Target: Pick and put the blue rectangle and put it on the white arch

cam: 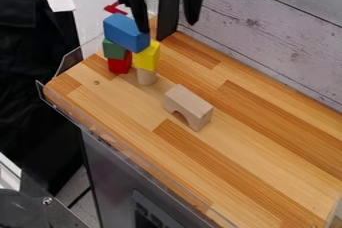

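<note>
Resting across two short stacks in the camera view, the blue rectangular block (124, 33) lies at the upper left of the wooden tabletop (250, 137). One end sits over the green block (113, 49), which stands on the red block (119, 64); the other sits over the yellow block (147, 56), on top of the pale wooden cylinder (146, 76). The black gripper (167, 26) hangs beside and above it, fingers spread wide with nothing held between them; one finger overlaps the block's right end from this angle, and whether it touches I cannot tell.

The pale wooden arch (189, 107), presumably the white arch of the task, stands upright on the tabletop nearer the middle, apart from the stacks, its top bare. So the placing is not done, and as I judge it, neither is the pick: grasping, lifting, carrying over and setting down on the arch all remain.
</note>
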Action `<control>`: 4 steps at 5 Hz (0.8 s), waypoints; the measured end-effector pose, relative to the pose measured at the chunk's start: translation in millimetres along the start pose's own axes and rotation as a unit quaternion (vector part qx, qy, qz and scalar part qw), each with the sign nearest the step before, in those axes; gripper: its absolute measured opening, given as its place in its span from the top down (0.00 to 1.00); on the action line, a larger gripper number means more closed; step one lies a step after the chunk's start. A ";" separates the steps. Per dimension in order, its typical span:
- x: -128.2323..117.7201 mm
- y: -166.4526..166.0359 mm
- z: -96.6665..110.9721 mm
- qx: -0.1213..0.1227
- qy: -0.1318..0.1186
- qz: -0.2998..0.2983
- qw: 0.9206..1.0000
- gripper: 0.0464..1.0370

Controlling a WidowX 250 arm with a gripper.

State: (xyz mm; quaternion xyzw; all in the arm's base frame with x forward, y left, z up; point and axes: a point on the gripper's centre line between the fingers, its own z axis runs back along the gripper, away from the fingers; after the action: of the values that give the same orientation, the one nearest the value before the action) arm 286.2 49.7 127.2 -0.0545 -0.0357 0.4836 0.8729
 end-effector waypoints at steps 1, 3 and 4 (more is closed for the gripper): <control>1.4 14.6 2.8 0.011 -0.016 0.091 0.996 0.04; 15.4 29.1 1.6 -0.019 -0.018 0.158 0.987 0.04; 24.9 31.4 -1.5 -0.032 -0.022 0.178 0.983 0.04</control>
State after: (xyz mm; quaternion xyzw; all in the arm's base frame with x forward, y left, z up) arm 273.1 87.3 121.9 -0.0774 -0.0598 0.6311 0.7695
